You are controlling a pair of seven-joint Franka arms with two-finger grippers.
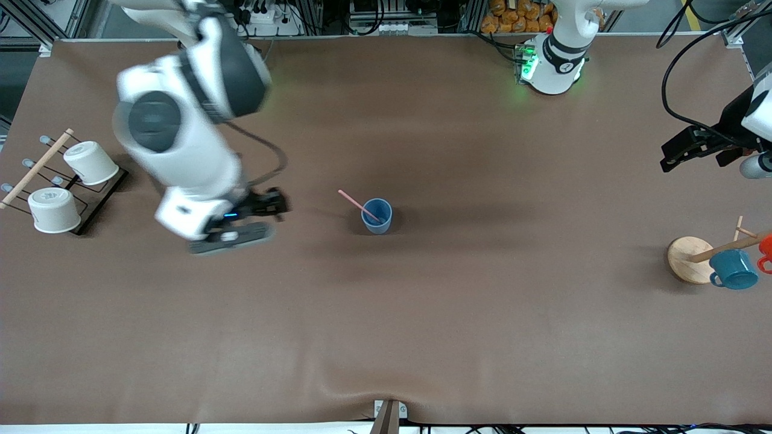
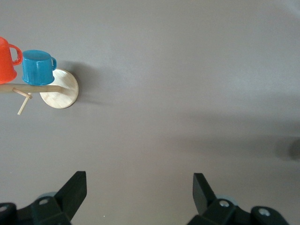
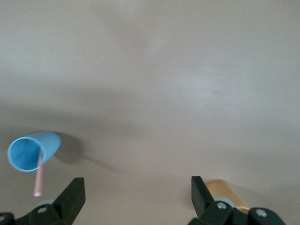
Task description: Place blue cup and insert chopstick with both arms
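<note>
The blue cup (image 1: 377, 216) is standing upright on the brown table (image 1: 422, 313), near the middle of the front picture. The chopstick (image 1: 359, 207) is sitting inside the cup. Its lower end is in the cup and its top is leaning out toward the upper left of the front picture.

The right gripper (image 1: 256, 220) is hanging over the table in the left half of the front picture, beside the cup but not touching it. Its two fingers are standing wide apart and are holding nothing. In the right wrist picture the cup (image 3: 33, 150) and the chopstick (image 3: 38, 176) are showing at the lower left, just next to one black finger (image 3: 70, 197).

The left gripper (image 1: 684, 150) is waiting at the right edge of the front picture, well apart from the cup. In the left wrist picture its fingers (image 2: 75, 190) are also spread wide, with only bare table between them.

A teal mug (image 1: 733, 269) and an orange mug (image 1: 766, 250) are hanging on a wooden stand (image 1: 690, 258) at the lower right. Two white cups (image 1: 90, 163) are resting on a black rack (image 1: 96, 202) at the left edge.
</note>
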